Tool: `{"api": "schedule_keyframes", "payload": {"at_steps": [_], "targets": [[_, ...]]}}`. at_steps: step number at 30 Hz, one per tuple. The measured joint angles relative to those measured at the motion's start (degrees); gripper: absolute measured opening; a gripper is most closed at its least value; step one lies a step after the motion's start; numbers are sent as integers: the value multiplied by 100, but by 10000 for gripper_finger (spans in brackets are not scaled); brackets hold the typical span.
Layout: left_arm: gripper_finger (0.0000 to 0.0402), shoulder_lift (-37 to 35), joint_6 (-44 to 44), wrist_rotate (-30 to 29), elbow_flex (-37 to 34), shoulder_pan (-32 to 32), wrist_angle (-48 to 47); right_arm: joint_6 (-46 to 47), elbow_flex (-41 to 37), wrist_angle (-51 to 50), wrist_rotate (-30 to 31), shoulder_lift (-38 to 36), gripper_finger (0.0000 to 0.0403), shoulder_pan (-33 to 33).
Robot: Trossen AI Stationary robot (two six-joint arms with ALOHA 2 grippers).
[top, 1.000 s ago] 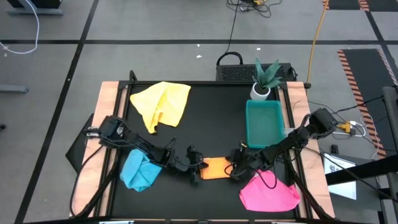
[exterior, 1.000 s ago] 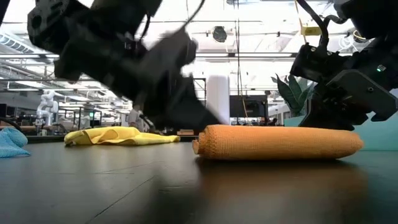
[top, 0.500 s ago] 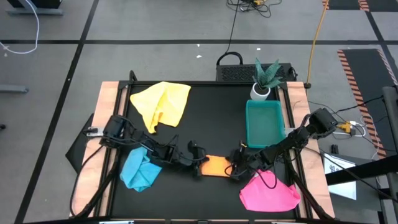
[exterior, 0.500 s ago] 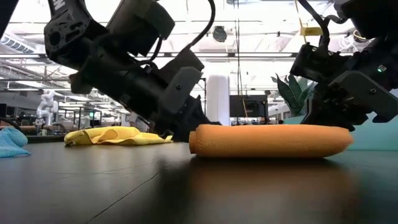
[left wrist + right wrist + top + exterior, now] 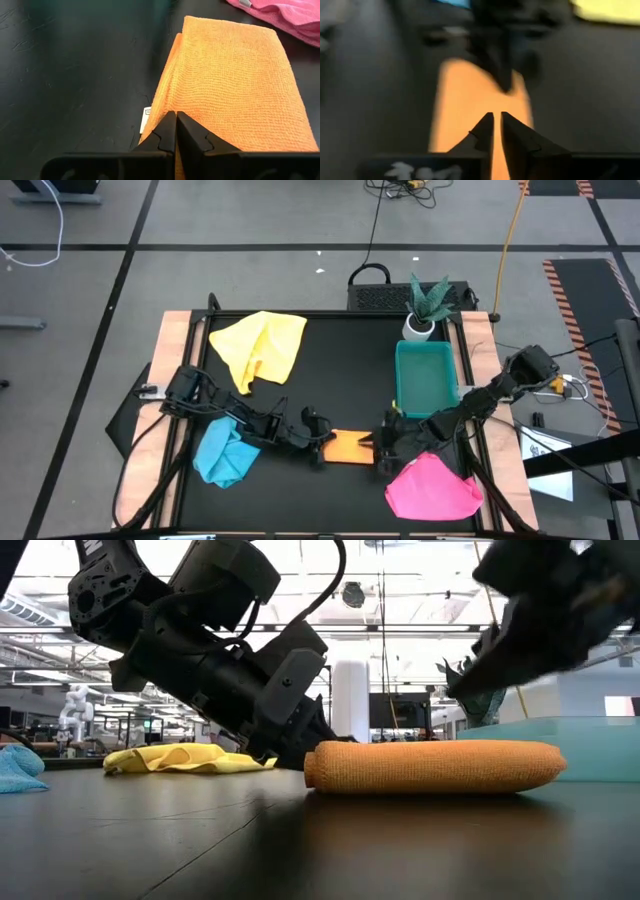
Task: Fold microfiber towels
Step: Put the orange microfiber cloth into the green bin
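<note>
A black tabletop (image 5: pixel 330 370) in a grey-floored hall was observed, with a green tray (image 5: pixel 425 376) at two o'clock. The folded orange towel (image 5: pixel 350 447) lay near six o'clock, between both arms. The left claw (image 5: pixel 175 131) was pinched together at the towel's nine-o'clock edge; whether cloth was caught could not be told. The right claw (image 5: pixel 496 131) was nearly closed, empty, raised just off the three-o'clock end. The yellow towel (image 5: pixel 260 348), blue towel (image 5: pixel 225 455) and pink towel (image 5: pixel 432 488) remained unfolded. Risk was judged: a dragging left claw could open the fold. Compared with half a second before, the right claw had been withdrawn from the towel; the left was unchanged.
</note>
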Motion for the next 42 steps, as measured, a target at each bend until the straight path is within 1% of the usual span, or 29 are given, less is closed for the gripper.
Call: {"api": "schedule_keyframes", "payload": {"at_steps": [3,5,6,9,12,14,17,19,20,23,26,28,31,33,34,35,38,42], "targets": [[19,1,-2,2,0,-2,2,-345,9,931,-654,260,78,0],[19,2,-7,3,0,-2,1,-652,19,1292,-866,497,108,19],[19,2,-9,4,0,-2,1,-788,70,1349,-878,628,122,38],[19,4,-36,9,-2,-2,1,-1175,297,1275,-840,1037,160,81],[19,4,-46,18,-4,-2,1,-1594,603,1155,-785,1499,183,78],[19,4,-48,31,-4,-2,1,-1787,854,950,-440,1729,189,76],[19,4,-57,35,-4,-2,-1,-1876,1211,212,101,1899,191,74],[19,4,-57,35,-4,-2,-1,-1801,1361,-261,140,1955,187,70],[19,4,-57,41,-4,-2,-1,-1767,1405,-373,60,1966,184,59],[19,5,-57,44,-7,-2,-1,-1646,1419,-468,-237,1963,171,24],[19,7,-55,44,-9,-2,18,-1520,1419,-476,-229,1964,147,13],[19,8,-55,44,-9,-2,22,-1507,1419,-448,-231,1960,122,11],[19,-62,29,84,-11,-2,-28,-1493,1419,-459,-294,1960,69,11],[19,-158,114,169,-15,-8,-102,-1483,1419,-438,-513,1960,28,-6],[19,-231,158,208,-17,-8,-200,-1483,1419,-424,-624,1960,15,-11],[19,-312,195,250,-20,-11,-305,-1476,1419,-398,-711,1960,11,-11],[19,-589,286,238,-26,-10,-689,-1223,1417,-417,-1023,1861,15,-5],[19,-814,276,149,-26,-15,-1166,-1020,1416,-731,-1430,1409,6,3]]}}
